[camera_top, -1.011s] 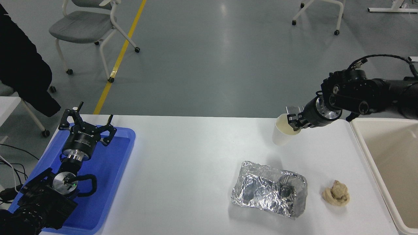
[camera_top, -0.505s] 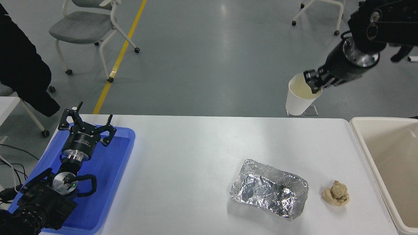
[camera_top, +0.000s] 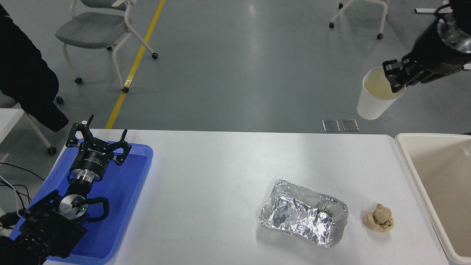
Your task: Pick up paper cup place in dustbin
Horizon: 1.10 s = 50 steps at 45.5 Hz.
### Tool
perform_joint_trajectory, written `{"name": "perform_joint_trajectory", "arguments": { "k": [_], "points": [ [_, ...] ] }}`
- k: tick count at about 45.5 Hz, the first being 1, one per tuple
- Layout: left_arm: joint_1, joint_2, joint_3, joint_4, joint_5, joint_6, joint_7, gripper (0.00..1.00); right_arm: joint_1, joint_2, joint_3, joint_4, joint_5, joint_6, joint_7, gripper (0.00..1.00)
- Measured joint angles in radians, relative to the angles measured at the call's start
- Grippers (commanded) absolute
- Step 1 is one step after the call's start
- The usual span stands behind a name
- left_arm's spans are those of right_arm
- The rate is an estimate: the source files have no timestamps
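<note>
The white paper cup (camera_top: 375,101) hangs high above the table's far right, mouth tilted toward me, cream inside showing. My right gripper (camera_top: 394,79) is shut on the cup's rim, the arm coming in from the upper right. The cream dustbin (camera_top: 408,162) stands at the table's right edge, below and to the right of the cup. My left gripper (camera_top: 98,141) is open and empty, parked over the blue tray (camera_top: 128,191) at the lower left.
A crumpled silver foil tray (camera_top: 303,217) and a brown paper wad (camera_top: 379,218) lie on the white table (camera_top: 220,176) left of the dustbin. A dark coat hangs over a chair at the far left. Chairs stand on the floor behind.
My right gripper has carried the cup up from just above the table and then right, toward the dustbin. The left arm has not moved.
</note>
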Motion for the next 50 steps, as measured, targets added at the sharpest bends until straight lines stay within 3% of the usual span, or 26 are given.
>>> {"name": "perform_joint_trajectory", "arguments": {
  "k": [12,22,38,50],
  "points": [
    [0.0,0.0,0.0,0.0,0.0,0.0,0.0,1.0,-0.236,-0.258,0.077,-0.249,-0.165,-0.015,0.036,0.0],
    [0.0,0.0,0.0,0.0,0.0,0.0,0.0,1.0,-0.627,-0.341,0.314,-0.486,-0.211,-0.096,0.086,0.0],
    [-0.001,0.0,0.0,0.0,0.0,0.0,0.0,1.0,-1.212,-0.257,0.728,-0.71,-0.22,-0.323,0.1,0.0],
    [-0.001,0.0,0.0,0.0,0.0,0.0,0.0,1.0,-1.473,-0.122,0.987,-0.818,-0.212,-0.48,0.06,0.0]
  ]
}}
